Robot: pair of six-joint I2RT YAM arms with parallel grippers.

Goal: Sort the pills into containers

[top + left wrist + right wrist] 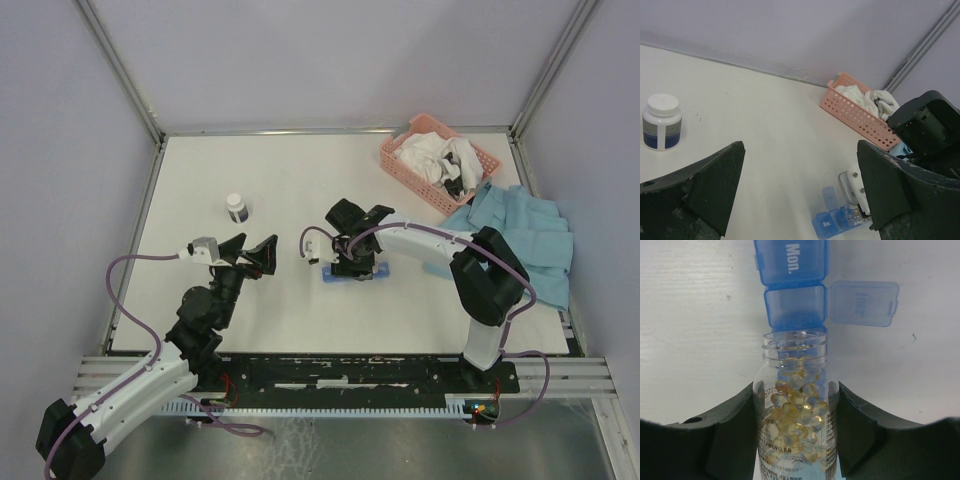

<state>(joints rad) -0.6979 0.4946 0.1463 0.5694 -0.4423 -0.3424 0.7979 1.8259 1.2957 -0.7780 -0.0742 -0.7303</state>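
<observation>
The right arm reaches left to the middle of the table (280, 180). The right gripper (796, 390) is clamped on a clear bottle (795, 450) of pills (795, 410), its mouth at an open compartment (795, 307) of the blue strip (792, 270). The left gripper (800, 150), jaws wide apart, hovers to the left.

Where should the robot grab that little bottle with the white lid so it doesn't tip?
Probably the bottle by its round middle, below the white cap, coming in level from the side. It stands upright with bare table around it, so both flanks are free and the straight wall gives a steady hold.
</observation>
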